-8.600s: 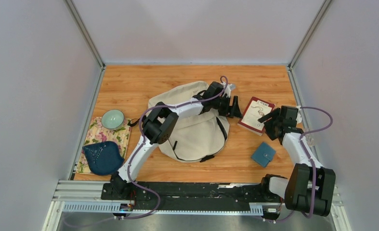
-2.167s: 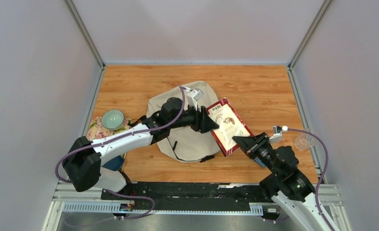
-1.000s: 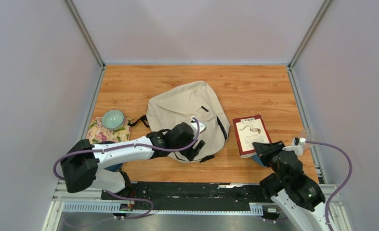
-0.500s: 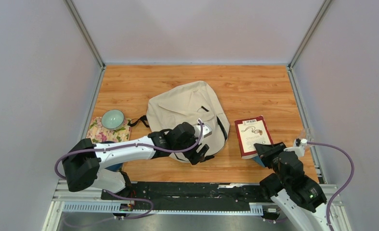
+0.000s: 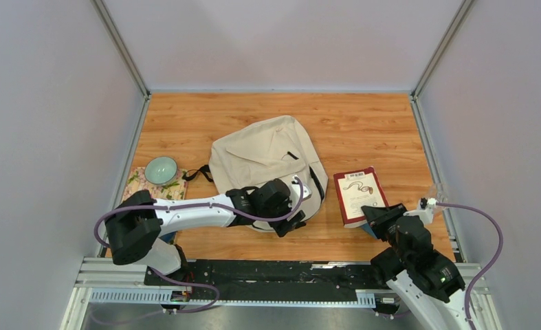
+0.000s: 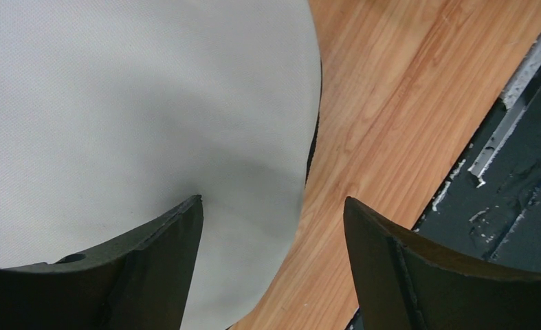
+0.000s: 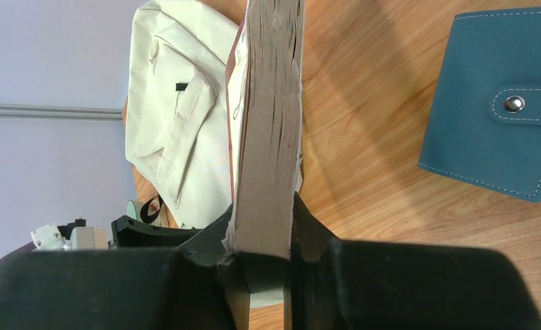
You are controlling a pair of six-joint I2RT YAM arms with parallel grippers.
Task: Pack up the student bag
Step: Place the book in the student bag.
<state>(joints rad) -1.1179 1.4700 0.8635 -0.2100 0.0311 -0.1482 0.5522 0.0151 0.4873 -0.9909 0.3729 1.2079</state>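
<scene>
The cream-beige student bag (image 5: 267,155) lies flat mid-table, front pocket up, black straps at its edges. My left gripper (image 5: 291,218) hovers open over the bag's near right edge. In the left wrist view one finger (image 6: 150,254) is above the fabric (image 6: 137,103) and the other is above bare wood, with nothing between them. My right gripper (image 5: 376,214) is shut on the near edge of a red-bordered book (image 5: 355,194), held right of the bag. The right wrist view shows the book's page block (image 7: 267,137) clamped between the fingers.
A blue snap wallet (image 7: 501,103) lies on the wood by the book, mostly hidden under the right arm from above. A pale green bowl (image 5: 160,170) sits on a floral mat (image 5: 138,185) at the left edge. Grey walls enclose the table.
My left gripper moved left and nearer across the bag, staying open. The right gripper and book have moved up and nearer.
</scene>
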